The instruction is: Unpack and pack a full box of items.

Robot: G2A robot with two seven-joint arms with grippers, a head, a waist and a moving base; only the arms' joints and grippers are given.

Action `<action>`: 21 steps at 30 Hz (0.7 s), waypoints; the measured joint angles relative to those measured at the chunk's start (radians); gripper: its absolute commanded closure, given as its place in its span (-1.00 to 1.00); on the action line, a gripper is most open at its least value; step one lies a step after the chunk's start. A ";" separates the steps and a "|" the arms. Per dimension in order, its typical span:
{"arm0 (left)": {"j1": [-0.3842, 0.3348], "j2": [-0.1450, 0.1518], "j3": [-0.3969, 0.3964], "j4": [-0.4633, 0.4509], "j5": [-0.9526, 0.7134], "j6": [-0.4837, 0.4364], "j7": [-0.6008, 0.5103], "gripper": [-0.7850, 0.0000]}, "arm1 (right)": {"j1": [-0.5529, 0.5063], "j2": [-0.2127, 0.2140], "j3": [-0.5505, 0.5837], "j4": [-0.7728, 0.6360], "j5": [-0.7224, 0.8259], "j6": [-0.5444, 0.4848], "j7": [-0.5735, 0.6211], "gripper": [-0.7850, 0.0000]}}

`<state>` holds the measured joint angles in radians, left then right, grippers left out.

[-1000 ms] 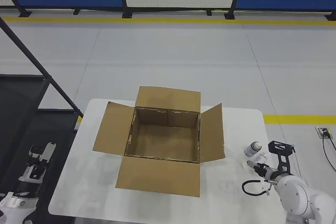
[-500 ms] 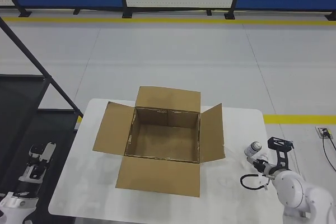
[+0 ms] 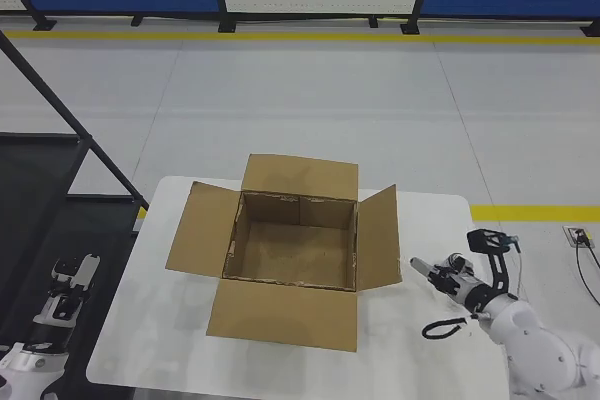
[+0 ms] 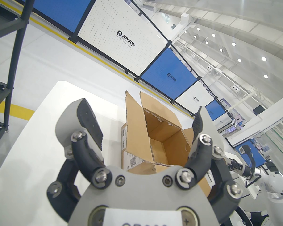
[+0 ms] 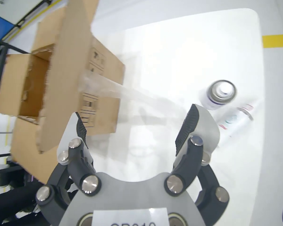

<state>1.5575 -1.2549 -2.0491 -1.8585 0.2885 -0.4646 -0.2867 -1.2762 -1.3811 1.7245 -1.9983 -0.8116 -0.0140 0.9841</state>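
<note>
Box (image 3: 292, 250) sits mid-desk, mouth open upward, four flaps spread, so entry from above is free. Its right flap (image 3: 380, 240) tilts up between my right tool (image 5: 135, 112) and the mouth. An upright can (image 5: 220, 94) and a lying item (image 5: 235, 118) crowd the desk (image 3: 160, 330) near its right edge, beside that tool. There's a wide bare strip left of the box; my left tool (image 4: 141, 109) hangs off that side.

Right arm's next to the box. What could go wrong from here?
1. The open right end effector sits close beside the upright spray can; a sideways swing could tip it, and the table edge is near.
2. The raised box flap stands right ahead; pushing forward could bend it or shove the whole box.
</note>
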 measured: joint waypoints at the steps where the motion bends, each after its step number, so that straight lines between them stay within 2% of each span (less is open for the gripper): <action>1: 0.000 0.000 0.000 0.000 0.000 0.000 0.000 -1.00 | 0.023 0.000 -0.004 0.014 0.061 0.000 0.015 -1.00; 4: 0.000 0.000 0.000 0.000 0.000 0.000 0.000 -1.00 | 0.105 0.002 -0.008 0.071 0.250 0.010 0.073 -1.00; 6: 0.000 0.000 0.000 0.000 0.000 0.000 0.000 -1.00 | 0.153 0.006 -0.006 0.095 0.319 0.010 0.100 -1.00; 11: 0.000 0.000 0.000 0.000 0.000 0.000 0.000 -1.00 | 0.158 0.007 -0.008 0.096 0.295 0.009 0.100 -1.00; 12: 0.000 0.000 0.000 0.000 0.000 0.000 0.000 -1.00 | 0.160 0.007 -0.017 0.097 0.293 0.011 0.096 -0.82; 13: 0.000 0.000 0.000 0.000 0.000 0.000 0.000 -1.00 | 0.167 0.008 -0.035 0.102 0.287 0.018 0.094 -0.32; 14: 0.000 0.000 0.000 0.000 0.000 0.000 0.000 -1.00 | 0.176 0.010 -0.048 0.107 0.285 0.025 0.095 0.04; 17: 0.000 0.000 0.000 0.000 0.000 0.000 0.000 -1.00 | 0.212 0.015 -0.075 0.128 0.281 0.045 0.107 0.26; 19: 0.000 0.000 0.000 0.000 0.000 0.000 0.000 -1.00 | 0.232 0.019 -0.089 0.139 0.274 0.059 0.118 0.50; 21: 0.000 0.000 0.000 0.000 0.000 0.000 0.000 -1.00 | 0.246 0.022 -0.101 0.147 0.268 0.073 0.126 0.58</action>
<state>1.5575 -1.2549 -2.0491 -1.8585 0.2885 -0.4646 -0.2867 -1.0305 -1.3593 1.6234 -1.8510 -0.5437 0.0586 1.1098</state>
